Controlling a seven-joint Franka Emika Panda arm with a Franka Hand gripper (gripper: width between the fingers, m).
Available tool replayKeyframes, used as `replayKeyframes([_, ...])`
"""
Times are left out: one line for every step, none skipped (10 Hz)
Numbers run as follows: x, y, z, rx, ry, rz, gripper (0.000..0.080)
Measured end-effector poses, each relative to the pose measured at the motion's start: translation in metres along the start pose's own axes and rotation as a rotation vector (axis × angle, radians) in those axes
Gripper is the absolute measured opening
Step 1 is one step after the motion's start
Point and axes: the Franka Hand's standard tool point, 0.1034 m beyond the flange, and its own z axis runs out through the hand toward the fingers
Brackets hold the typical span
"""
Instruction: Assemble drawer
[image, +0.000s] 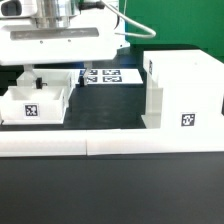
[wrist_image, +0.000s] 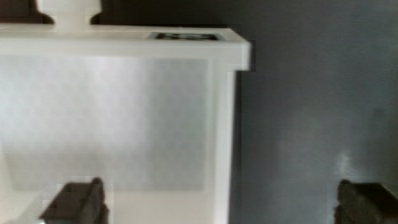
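A small white open-topped drawer tray (image: 35, 102) with a square tag on its front sits on the black table at the exterior view's left. The big white cabinet shell (image: 180, 92) stands at the exterior view's right, tag on its side. My gripper (image: 58, 76) hangs open just above the tray. In the wrist view the tray (wrist_image: 116, 110) fills one side, and my gripper (wrist_image: 219, 204) straddles its side wall: one finger (wrist_image: 75, 200) is over the tray, the other over bare table. The gripper holds nothing. A second tray is not visible.
The marker board (image: 108, 75) lies flat on the table behind, between tray and cabinet shell. A long low white border bar (image: 110, 146) runs along the table's front edge. The arm's white body (image: 60, 42) hides the area behind the tray.
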Motion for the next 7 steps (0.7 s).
replayKeyframes([-0.003, 0.0, 0.007, -0.004, -0.005, -0.002, 0.0649])
replayKeyframes([-0.005, 0.0, 0.014, -0.01, -0.004, -0.004, 0.0649])
replayKeyframes([-0.007, 0.001, 0.022, -0.017, -0.006, -0.005, 0.0649])
replayKeyframes([-0.01, 0.002, 0.028, -0.022, -0.009, -0.005, 0.0649])
replayKeyframes([-0.014, 0.003, 0.032, -0.023, -0.015, -0.003, 0.0649])
replayKeyframes([-0.015, 0.003, 0.033, -0.024, -0.017, -0.003, 0.0649])
replayKeyframes([-0.017, 0.002, 0.034, -0.024, -0.017, -0.003, 0.0649])
